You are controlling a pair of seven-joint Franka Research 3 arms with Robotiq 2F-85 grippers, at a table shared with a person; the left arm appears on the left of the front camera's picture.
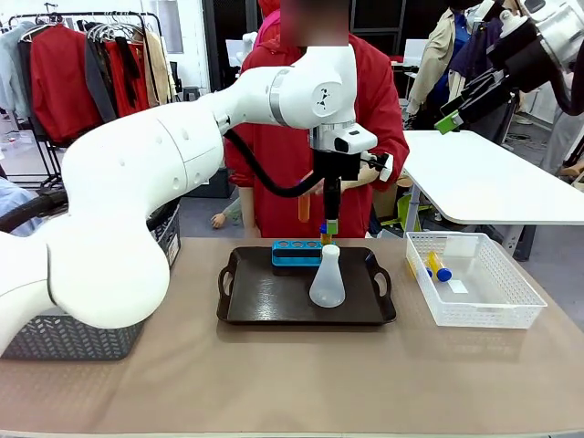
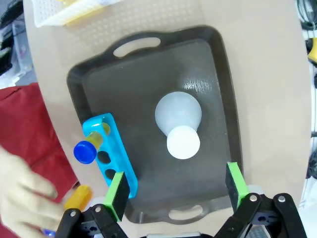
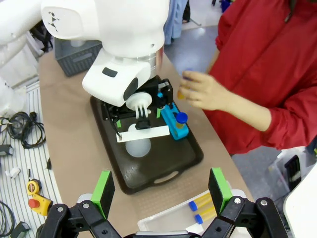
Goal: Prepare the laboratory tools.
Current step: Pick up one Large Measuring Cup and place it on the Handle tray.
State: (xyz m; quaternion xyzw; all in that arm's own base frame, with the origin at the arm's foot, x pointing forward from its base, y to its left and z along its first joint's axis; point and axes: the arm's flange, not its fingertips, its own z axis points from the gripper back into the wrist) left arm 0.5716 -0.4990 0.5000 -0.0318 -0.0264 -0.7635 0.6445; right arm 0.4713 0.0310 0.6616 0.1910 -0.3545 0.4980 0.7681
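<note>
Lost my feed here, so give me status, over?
Left tool open above the tray. Right tool open, up high. One tube in rack; two tubes in basket. Person's hand with another tube near rack.

Count: four tubes (image 3: 182, 119), one rack (image 1: 297, 253), one flask (image 1: 327, 278), one tray (image 1: 265, 306), two baskets.
The blue-capped tubes of orange liquid make four: one in the blue rack, which has four holes, one in the person's hand (image 3: 205, 91), two in the white basket (image 1: 511, 301). There is one translucent white flask and one dark tray; the second basket is the grey basket (image 1: 73, 342).
</note>
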